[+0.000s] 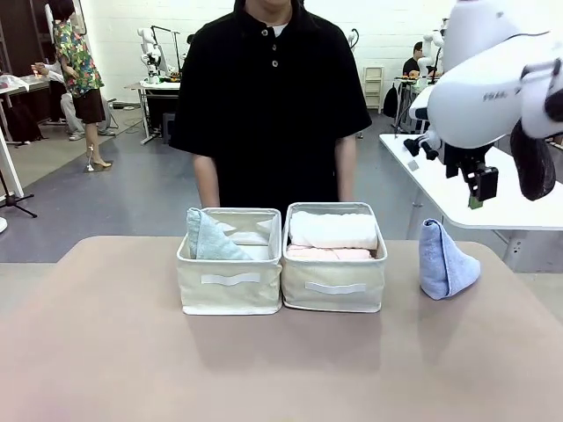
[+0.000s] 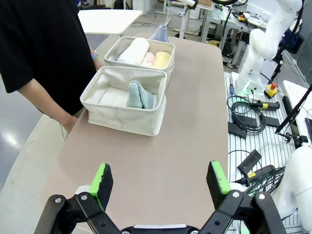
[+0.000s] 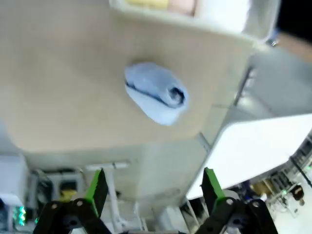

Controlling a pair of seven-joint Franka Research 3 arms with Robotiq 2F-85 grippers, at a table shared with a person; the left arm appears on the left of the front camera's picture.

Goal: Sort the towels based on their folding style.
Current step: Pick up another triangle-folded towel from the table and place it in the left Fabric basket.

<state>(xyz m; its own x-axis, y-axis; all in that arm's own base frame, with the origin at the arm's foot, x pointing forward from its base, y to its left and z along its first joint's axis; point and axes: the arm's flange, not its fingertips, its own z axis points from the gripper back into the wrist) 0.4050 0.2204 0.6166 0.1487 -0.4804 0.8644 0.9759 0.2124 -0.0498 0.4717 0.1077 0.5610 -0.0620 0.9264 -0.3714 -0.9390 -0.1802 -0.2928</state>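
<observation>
**Ana:** Where are the fingers?

**Ben:** The left gripper [image 2: 159,166] hangs over the bare tabletop [image 1: 264,369], to the left of the cone basket. Its fingers are wide and hold nothing. The right gripper [image 3: 153,173] is high up, off to the right of the roll basket. Its fingers are wide and empty too.

**Ana:** Which towel has no home yet?

**Ben:** The blue towel [image 1: 446,259]. It sits on the tabletop near the right side of the roll basket, not touching it. It is folded like a cone and stands on its fat end.

**Ana:** Where should it go?

**Ben:** I think into the cone basket [image 1: 207,299], which sits tight against the left side of the roll basket. The teal towel [image 1: 209,239] in there is a cone too. The roll basket has the white roll [image 1: 332,229], the pink roll [image 1: 327,253] and the yellow roll [image 2: 162,59].

**Ana:** How do we do it well?

**Ben:** Come straight down with one finger on each side of the towel's fat middle. Don't pinch the pointy top, because it may slip or fall open. Lift it higher than the roll basket's rim, since the way goes right over it. Let go next to the teal towel, where there is room.

**Ana:** Anything to watch for?

**Ben:** The person [image 1: 268,97] stands just behind the roll basket with arms close to it. Go slowly there.
</observation>
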